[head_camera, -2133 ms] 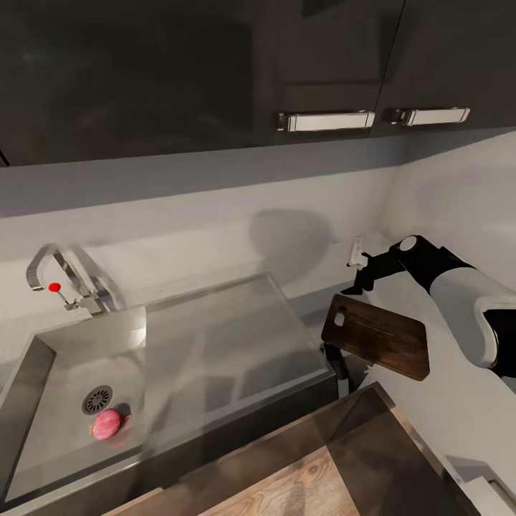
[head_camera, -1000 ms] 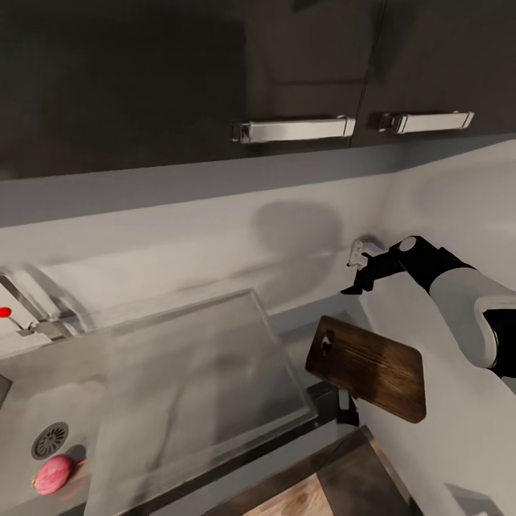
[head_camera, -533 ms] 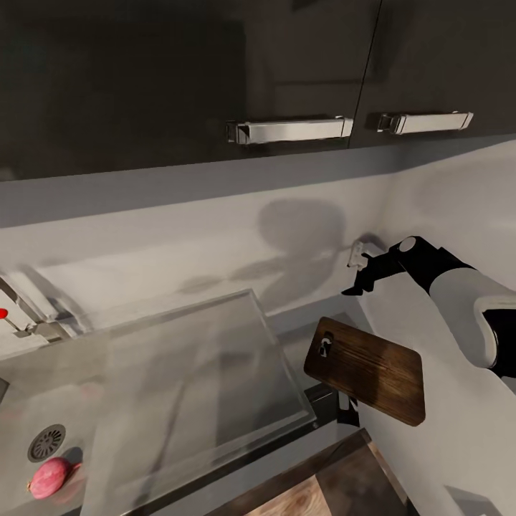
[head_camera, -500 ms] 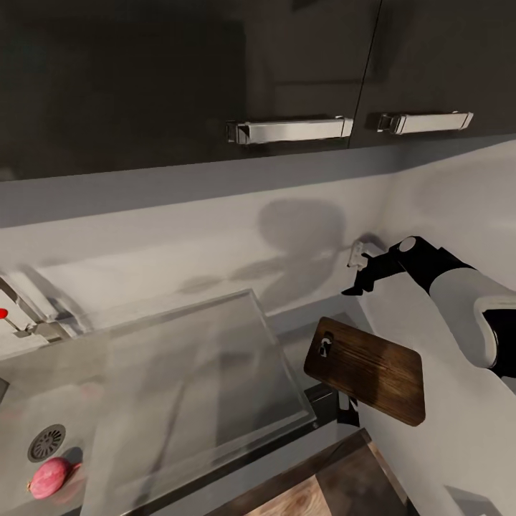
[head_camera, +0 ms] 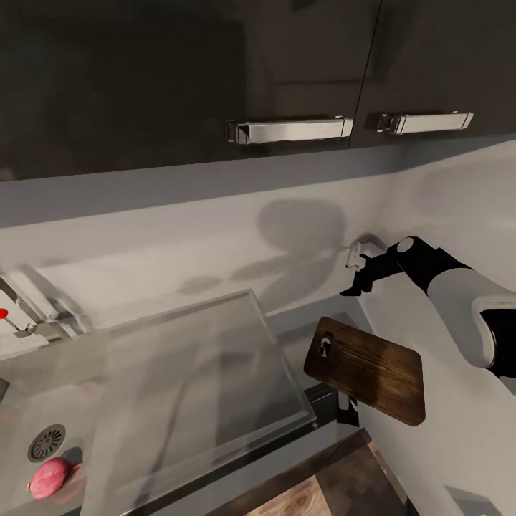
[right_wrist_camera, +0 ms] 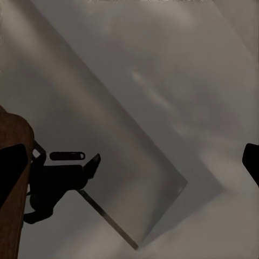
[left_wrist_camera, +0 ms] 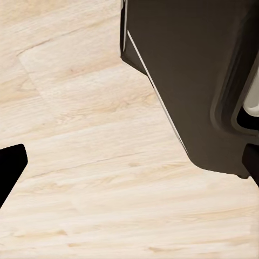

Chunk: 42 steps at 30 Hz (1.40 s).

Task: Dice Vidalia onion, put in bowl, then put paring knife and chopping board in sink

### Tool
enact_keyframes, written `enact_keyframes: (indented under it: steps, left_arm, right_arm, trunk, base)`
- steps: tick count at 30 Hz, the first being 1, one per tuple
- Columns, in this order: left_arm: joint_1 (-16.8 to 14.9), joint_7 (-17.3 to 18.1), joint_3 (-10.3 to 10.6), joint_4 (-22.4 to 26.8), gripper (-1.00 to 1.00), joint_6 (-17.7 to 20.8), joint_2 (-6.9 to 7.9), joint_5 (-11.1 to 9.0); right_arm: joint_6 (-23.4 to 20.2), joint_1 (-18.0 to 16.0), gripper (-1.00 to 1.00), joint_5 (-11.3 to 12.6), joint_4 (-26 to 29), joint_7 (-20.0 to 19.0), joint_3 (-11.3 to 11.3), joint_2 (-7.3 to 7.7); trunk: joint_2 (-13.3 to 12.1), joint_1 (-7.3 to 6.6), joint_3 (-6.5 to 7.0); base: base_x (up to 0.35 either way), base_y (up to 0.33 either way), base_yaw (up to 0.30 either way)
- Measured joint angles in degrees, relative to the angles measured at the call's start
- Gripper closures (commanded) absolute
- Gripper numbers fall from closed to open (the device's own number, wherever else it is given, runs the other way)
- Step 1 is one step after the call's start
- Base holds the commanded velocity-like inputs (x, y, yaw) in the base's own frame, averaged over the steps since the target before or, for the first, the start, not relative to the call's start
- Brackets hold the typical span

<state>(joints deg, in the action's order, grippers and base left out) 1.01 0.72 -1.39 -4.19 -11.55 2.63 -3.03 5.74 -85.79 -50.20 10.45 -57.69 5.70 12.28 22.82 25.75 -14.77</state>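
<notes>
Right claw (head_camera: 356, 279) raised near the wall, its fingertips wide at the wrist view's edges and gripping nothing, with chopping board (head_camera: 365, 369) just below and Vidalia onion (head_camera: 49, 478) far leftward in the sink (head_camera: 21, 430); approach should descend squarely over the bulb.

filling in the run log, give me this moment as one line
phase: approach | Vidalia onion: in sink by drain | chopping board: right of drainboard | right gripper: raised near wall, empty
</notes>
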Motion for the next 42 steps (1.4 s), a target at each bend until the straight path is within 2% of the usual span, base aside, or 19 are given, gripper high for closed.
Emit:
enact_keyframes:
  steps: [10, 12, 21, 33, 34, 36, 39, 42]
  left_arm:
    - [0.0, 0.0, 0.0, 0.0, -1.0, 0.0, 0.0, 0.0]
    - [0.0, 0.0, 0.0, 0.0, -1.0, 0.0, 0.0, 0.0]
    - [0.0, 0.0, 0.0, 0.0, -1.0, 0.0, 0.0, 0.0]
    - [0.0, 0.0, 0.0, 0.0, -1.0, 0.0, 0.0, 0.0]
    - [0.0, 0.0, 0.0, 0.0, -1.0, 0.0, 0.0, 0.0]
    - [0.0, 0.0, 0.0, 0.0, -1.0, 0.0, 0.0, 0.0]
    - [0.0, 0.0, 0.0, 0.0, -1.0, 0.0, 0.0, 0.0]
    - [0.0, 0.0, 0.0, 0.0, -1.0, 0.0, 0.0, 0.0]
  right_arm:
    - [0.0, 0.0, -1.0, 0.0, 0.0, 0.0, 0.0, -0.16]
    - [0.0, 0.0, -1.0, -0.2, 0.0, -0.1, 0.0, -0.78]
    - [0.0, 0.0, -1.0, -0.1, 0.0, -0.2, 0.0, -1.27]
    - [0.1, 0.0, -1.0, -0.3, -2.1, -0.5, 0.1, -4.35]
    - [0.1, 0.0, -1.0, -0.6, -2.7, -0.5, 0.1, -4.64]
    - [0.1, 0.0, -1.0, -2.9, -4.3, -0.5, 0.1, -5.21]
    - [0.3, 0.0, -1.0, -7.4, -6.1, -0.3, 0.1, -6.27]
    - [0.5, 0.0, -1.0, -8.7, -6.6, -0.3, 0.0, -6.68]
  trunk:
    - [0.0, 0.0, 0.0]
    - [0.0, 0.0, 0.0]
    - [0.0, 0.0, 0.0]
    - [0.0, 0.0, 0.0]
    - [0.0, 0.0, 0.0]
    - [0.0, 0.0, 0.0]
    - [0.0, 0.0, 0.0]
    - [0.0, 0.0, 0.0]
  base:
    - [0.0, 0.0, 0.0]
    - [0.0, 0.0, 0.0]
    - [0.0, 0.0, 0.0]
    - [0.0, 0.0, 0.0]
    - [0.0, 0.0, 0.0]
    - [0.0, 0.0, 0.0]
    - [0.0, 0.0, 0.0]
    - [0.0, 0.0, 0.0]
